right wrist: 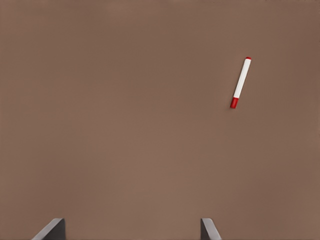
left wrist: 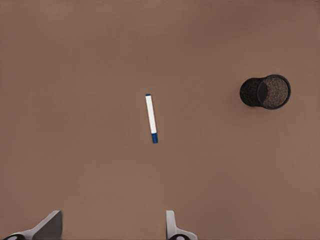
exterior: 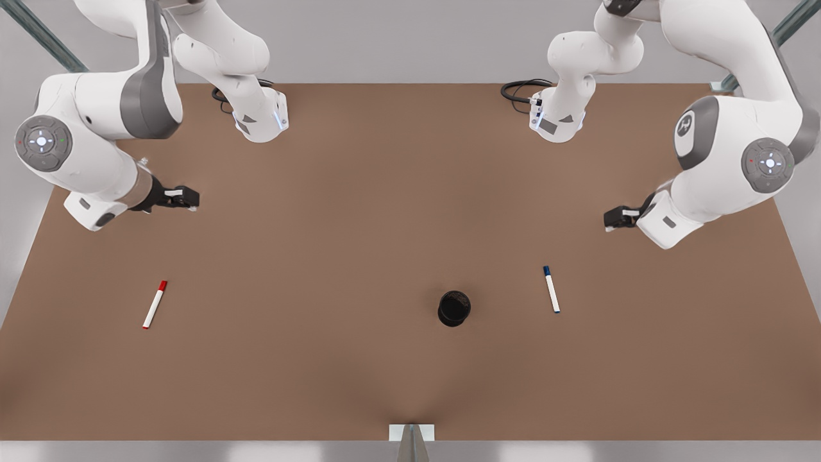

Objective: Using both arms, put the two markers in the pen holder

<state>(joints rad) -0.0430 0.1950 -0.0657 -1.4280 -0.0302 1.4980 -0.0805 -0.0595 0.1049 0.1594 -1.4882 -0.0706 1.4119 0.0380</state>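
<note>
Two markers lie flat on the brown table, neither yet in the black mesh cup.
Left gripper at frame right and right gripper at frame left hover spread, empty; blue-capped marker near cup, red-capped marker lower left.

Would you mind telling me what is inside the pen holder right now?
The pen holder shows only its own dark inside; both markers lie on the table. Its near wall hides part of the bottom.
</note>
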